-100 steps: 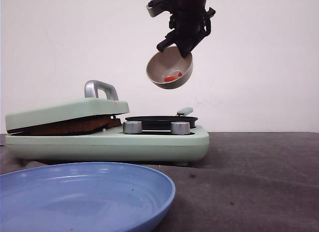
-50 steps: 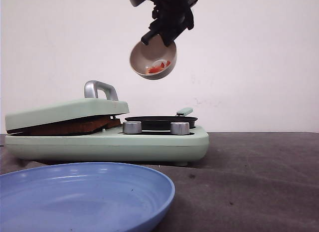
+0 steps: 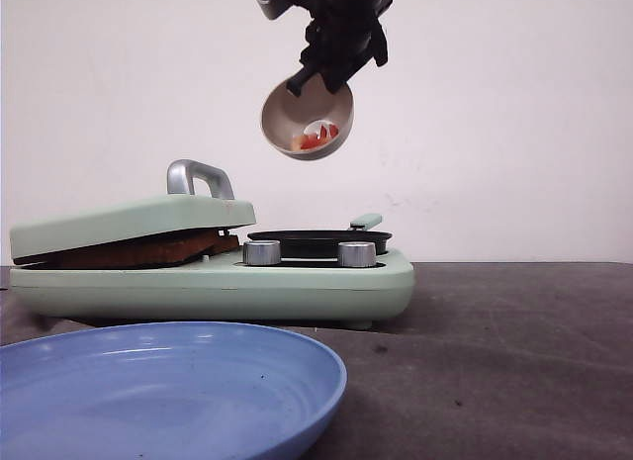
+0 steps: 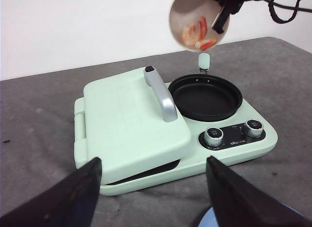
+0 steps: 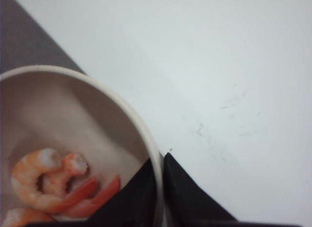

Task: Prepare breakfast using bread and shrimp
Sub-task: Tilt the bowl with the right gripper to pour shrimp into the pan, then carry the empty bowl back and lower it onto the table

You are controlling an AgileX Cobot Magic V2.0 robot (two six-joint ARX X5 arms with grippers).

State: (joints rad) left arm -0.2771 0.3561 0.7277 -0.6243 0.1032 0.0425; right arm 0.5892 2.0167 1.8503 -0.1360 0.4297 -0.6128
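My right gripper (image 3: 318, 76) is shut on the rim of a beige bowl (image 3: 308, 120), holding it tipped high above the black frying pan (image 3: 318, 239) of the mint-green breakfast maker (image 3: 213, 277). Orange shrimp (image 3: 315, 138) lie in the bowl's low side; the right wrist view shows the shrimp (image 5: 53, 184) beside my gripper (image 5: 161, 163) pinching the rim. The left wrist view has the bowl (image 4: 199, 20) over the pan (image 4: 205, 96). A brown bread edge (image 3: 134, 250) shows under the closed sandwich lid (image 3: 134, 221). My left gripper (image 4: 153, 166) stands open in front of the maker, holding nothing.
A blue plate (image 3: 158, 386) sits at the front left of the dark grey table (image 3: 514, 351). Two silver knobs (image 3: 262, 252) face front on the maker. The lid's metal handle (image 3: 198, 177) sticks up. A white wall stands behind.
My right arm carried the bowl left and upward to over the pan, then tipped it a bit more. The shrimp slid toward the bowl's lower side. The left gripper stayed put.
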